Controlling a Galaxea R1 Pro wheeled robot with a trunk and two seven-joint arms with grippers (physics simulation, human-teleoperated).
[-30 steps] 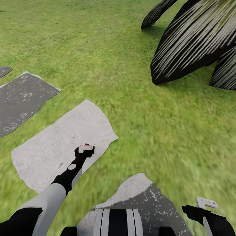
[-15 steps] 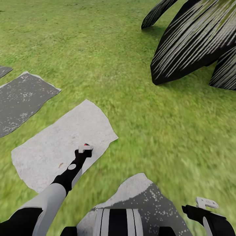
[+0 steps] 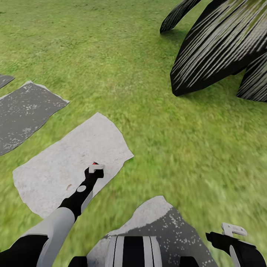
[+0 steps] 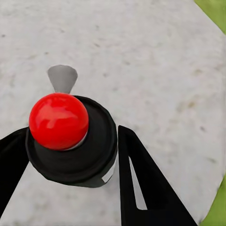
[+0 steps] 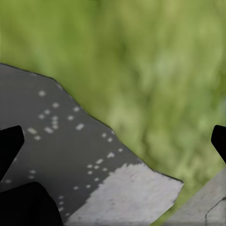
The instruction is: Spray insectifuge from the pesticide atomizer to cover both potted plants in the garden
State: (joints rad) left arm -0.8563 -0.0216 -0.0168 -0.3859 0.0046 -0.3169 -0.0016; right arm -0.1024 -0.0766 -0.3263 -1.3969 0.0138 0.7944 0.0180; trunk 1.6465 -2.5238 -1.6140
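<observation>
The pesticide atomizer [image 4: 70, 157] stands upright on a pale stepping stone [image 3: 55, 167], seen from above as a dark bottle top with a red ball cap [image 4: 59, 121] and a sliver of white label. My left gripper [image 4: 70, 136] is shut on it, one black finger against each side. From the head view, the left gripper [image 3: 96, 168] points down over the stone and a red speck of the cap [image 3: 95, 163] peeks past it. Low at the right, my right gripper [image 3: 233, 230] hangs open, its fingertips [image 5: 12, 139] wide apart over grass and stone. The potted plants are out of view.
A big striped-leaf agave [image 3: 218, 48] spreads over the lawn at the far right. A dark stepping stone [image 3: 26, 111] lies at the left, another stone [image 3: 163, 222] right in front of my base. Green lawn [image 3: 111, 55] stretches ahead.
The left gripper's fingers have drawn closer together around the atomizer's top. The camera and the right arm have stayed where they were; the bottle's red cap has shifted slightly to the left.
</observation>
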